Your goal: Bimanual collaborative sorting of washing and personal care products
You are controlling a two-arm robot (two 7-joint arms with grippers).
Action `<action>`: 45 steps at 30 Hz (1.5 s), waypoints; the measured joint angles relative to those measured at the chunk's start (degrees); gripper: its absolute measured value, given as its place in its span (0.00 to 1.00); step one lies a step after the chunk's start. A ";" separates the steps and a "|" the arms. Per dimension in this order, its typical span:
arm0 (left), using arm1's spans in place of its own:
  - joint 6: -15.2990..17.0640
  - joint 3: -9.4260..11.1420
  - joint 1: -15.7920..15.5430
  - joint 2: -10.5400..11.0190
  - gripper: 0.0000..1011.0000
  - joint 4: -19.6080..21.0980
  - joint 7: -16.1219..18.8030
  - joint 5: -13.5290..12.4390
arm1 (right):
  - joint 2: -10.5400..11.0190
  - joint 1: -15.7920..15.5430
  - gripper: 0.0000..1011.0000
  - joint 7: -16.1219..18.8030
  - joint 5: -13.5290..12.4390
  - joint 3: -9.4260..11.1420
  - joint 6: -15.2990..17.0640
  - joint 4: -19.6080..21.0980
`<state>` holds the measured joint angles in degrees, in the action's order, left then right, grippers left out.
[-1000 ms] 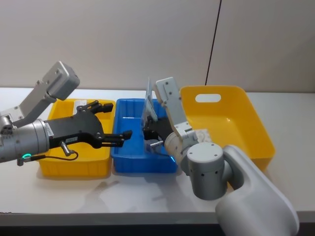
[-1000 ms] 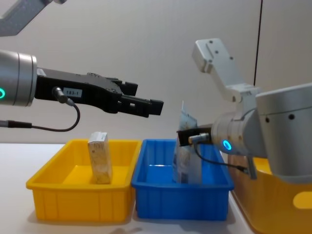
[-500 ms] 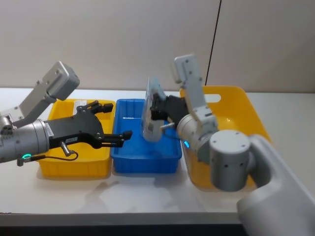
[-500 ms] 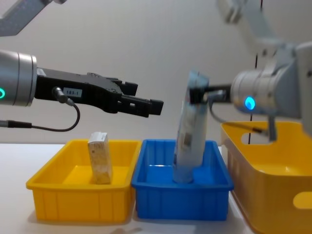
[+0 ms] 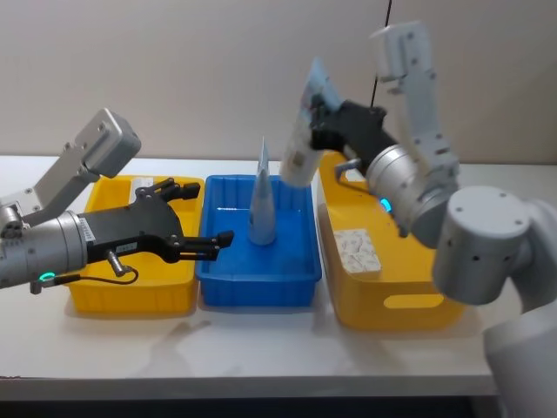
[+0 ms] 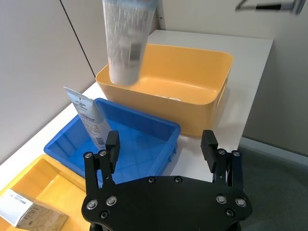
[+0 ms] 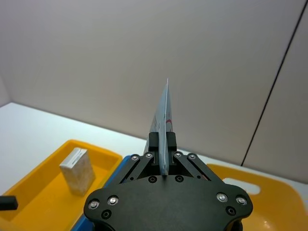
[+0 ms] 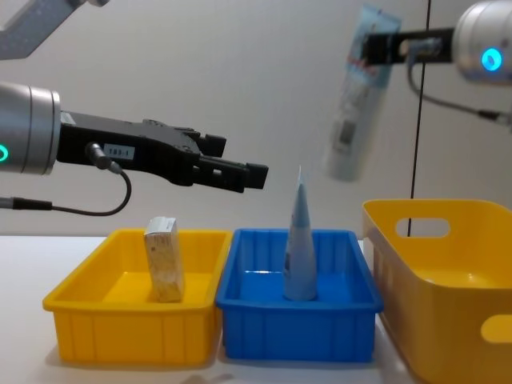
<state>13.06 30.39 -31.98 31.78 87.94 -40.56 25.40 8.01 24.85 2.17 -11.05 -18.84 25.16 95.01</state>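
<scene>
My right gripper (image 5: 322,117) is raised high over the gap between the blue tray (image 5: 218,287) and the big yellow basket (image 5: 452,228), shut on the top of a pale-blue tapered pouch (image 5: 300,139) that hangs tilted (image 8: 354,108). Another pale-blue pouch (image 5: 262,205) stands upright in the blue tray (image 8: 298,240). A small tan box (image 8: 163,258) stands in the yellow tray (image 8: 120,320). A grey-white marbled pack (image 5: 359,251) lies in the basket. My left gripper (image 5: 204,214) hovers open over the yellow tray's right edge, holding nothing.
The trays and the basket (image 8: 448,296) stand side by side on a white table (image 5: 261,348) against a grey wall. The basket's floor around the marbled pack is bare. Table surface shows in front of the trays.
My right gripper has lifted its pouch up out of the blue tray and swung it right, toward the basket. The other pouch stays standing in the tray. The left arm has not moved.
</scene>
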 joint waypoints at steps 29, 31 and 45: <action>0.00 0.00 0.00 0.00 0.99 0.00 0.00 0.00 | 3.69 0.03 0.06 -1.23 2.94 5.68 -0.22 -0.87; 0.00 0.00 0.00 0.00 0.99 0.00 0.00 0.00 | 3.79 0.23 0.06 -1.18 3.29 5.68 -0.36 -1.82; 0.00 0.00 0.00 0.00 0.99 0.00 0.00 0.00 | 3.82 1.17 0.06 -1.15 5.21 5.38 -1.73 -7.94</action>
<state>13.06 30.39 -31.99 31.78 87.94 -40.56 25.40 11.83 26.02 1.02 -5.83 -13.46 23.43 87.07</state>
